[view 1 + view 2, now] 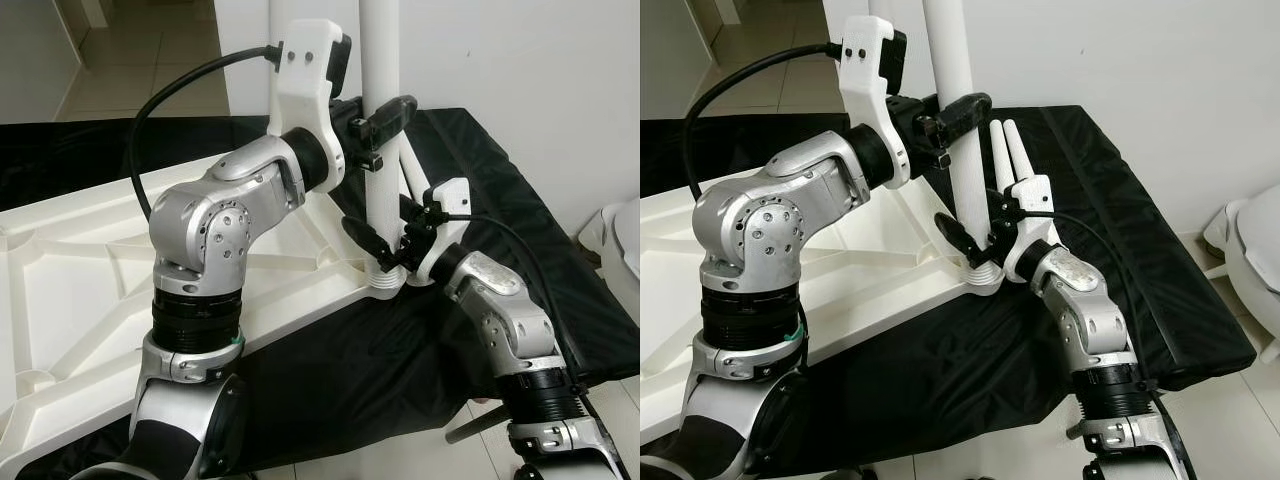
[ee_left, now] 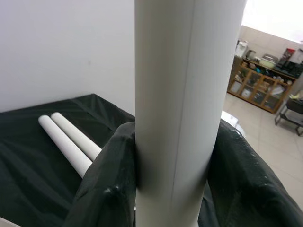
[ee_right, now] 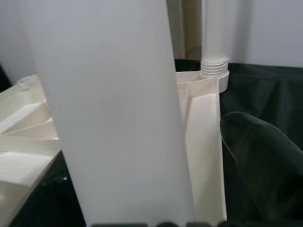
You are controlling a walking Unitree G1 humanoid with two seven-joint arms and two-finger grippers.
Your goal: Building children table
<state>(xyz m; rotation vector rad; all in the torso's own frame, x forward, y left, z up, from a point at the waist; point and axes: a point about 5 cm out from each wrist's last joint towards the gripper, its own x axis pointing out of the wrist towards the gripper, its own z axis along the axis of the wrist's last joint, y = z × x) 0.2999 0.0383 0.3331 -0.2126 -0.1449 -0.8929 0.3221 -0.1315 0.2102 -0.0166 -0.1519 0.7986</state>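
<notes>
Left claw (image 1: 378, 128) gripped leg (image 1: 381, 60) mid-shaft; right claw (image 1: 392, 238) was open around it below, just above corner socket (image 1: 384, 282) of upturned tabletop (image 1: 90, 270). Leg looked seated, maybe not tight. Two spare legs (image 1: 1006, 150) lay behind, uninstalled.

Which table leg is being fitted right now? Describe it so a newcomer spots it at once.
Find the upturned white tabletop on the black cover. At its near right corner, a white leg stands upright in the ribbed socket, held by the left gripper, with the right one open around it. The two spare legs lie flat behind it.
</notes>
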